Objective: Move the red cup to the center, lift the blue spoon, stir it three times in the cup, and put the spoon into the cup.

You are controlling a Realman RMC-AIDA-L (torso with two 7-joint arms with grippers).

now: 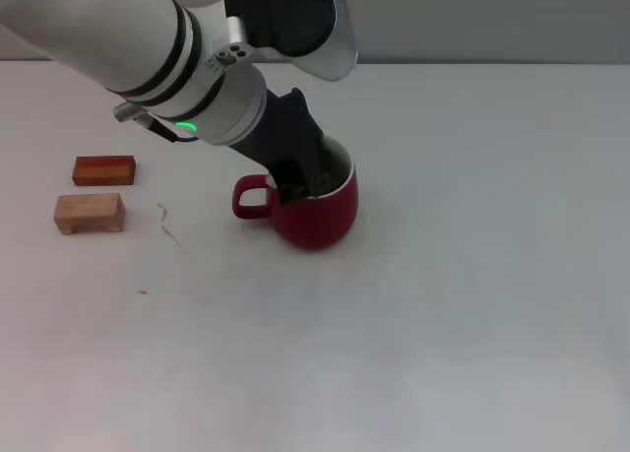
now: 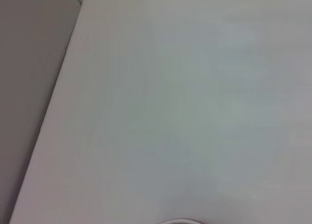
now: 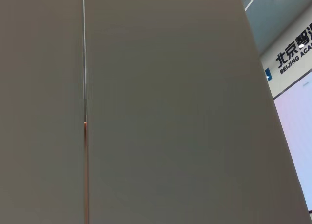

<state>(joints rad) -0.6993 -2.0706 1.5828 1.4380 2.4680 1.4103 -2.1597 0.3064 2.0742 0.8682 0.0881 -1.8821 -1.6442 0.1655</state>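
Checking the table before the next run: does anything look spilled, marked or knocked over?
Nothing is tipped: the red cup stands upright, with the left gripper reaching into its mouth. The only oddity is a few small reddish marks on the white table, right of the two wooden blocks. No spill shows.

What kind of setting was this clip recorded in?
Probably a lab or demo hall: a plain white table holding only a red cup and two wooden blocks, and a wall sign reading "Beijing".
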